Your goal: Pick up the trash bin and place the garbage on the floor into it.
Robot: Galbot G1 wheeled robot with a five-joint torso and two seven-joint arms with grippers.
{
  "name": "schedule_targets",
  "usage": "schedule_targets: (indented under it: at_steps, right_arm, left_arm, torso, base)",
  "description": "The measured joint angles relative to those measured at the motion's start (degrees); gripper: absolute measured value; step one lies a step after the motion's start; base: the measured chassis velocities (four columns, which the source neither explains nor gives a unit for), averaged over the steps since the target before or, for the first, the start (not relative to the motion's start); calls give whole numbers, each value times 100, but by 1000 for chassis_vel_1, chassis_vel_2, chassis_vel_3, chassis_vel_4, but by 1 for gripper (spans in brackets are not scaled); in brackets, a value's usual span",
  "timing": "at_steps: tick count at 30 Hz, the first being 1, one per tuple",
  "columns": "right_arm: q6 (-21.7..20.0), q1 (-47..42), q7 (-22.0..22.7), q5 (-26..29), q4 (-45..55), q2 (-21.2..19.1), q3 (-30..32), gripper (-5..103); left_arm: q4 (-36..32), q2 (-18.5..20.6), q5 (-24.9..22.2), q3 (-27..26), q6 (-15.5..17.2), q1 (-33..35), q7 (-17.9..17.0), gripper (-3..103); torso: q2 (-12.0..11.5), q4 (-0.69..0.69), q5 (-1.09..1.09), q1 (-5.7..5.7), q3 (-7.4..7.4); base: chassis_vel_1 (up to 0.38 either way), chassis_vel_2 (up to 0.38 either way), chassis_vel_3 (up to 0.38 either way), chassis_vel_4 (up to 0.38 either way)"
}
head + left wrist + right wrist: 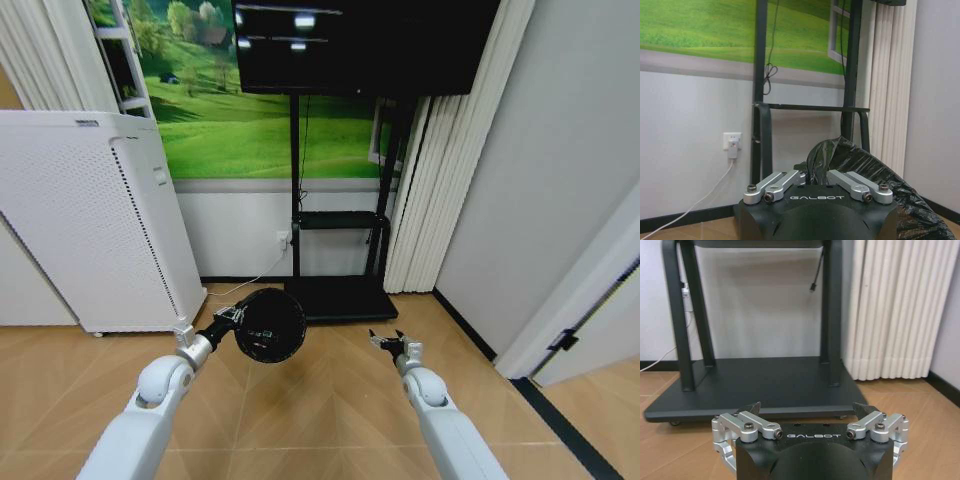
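With the bin [270, 325] clamped at its rim in the left tool [232, 318] and held off the floor, mouth up, it should be kept level while the right tool [387, 343], fingers apart, is lowered for garbage.

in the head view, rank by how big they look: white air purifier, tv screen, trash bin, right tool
1. White air purifier
2. TV screen, cut off by the frame, so its rank against the purifier is unsure
3. Trash bin
4. Right tool

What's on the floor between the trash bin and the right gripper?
Nothing: in the head view, only bare wooden floor lies between the trash bin and the right gripper.
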Motion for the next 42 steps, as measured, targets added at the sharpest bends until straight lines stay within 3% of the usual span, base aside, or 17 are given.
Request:
schedule_targets:
  at_steps: [14, 23, 33, 42]
  right_arm:
    - [21, -31, 11, -64, -75, 6, -45, 100]
    - [-605, -355, 151, 277, -298, 41, -144, 100]
    - [-754, -307, 429, 225, -1445, 417, -134, 100]
    - [-585, -22, 454, 231, -2398, 665, -66, 100]
  left_arm:
    - [12, 1, -38, -20, -9, -27, 36, 7]
    - [-106, 24, -61, -77, 29, -33, -28, 7]
    - [-292, 15, -41, -56, 98, -5, -123, 7]
    - [-325, 35, -20, -55, 107, 16, -169, 7]
  torso:
    - [0, -2, 2, 0, 0]
    - [0, 4, -1, 0, 0]
    - [0, -1, -1, 0, 0]
    - [0, 1, 0, 0, 0]
  base:
    - [-173, -183, 179, 172]
    - [26, 28, -18, -27]
    - [0, 0, 0, 0]
    - [0, 0, 0, 0]
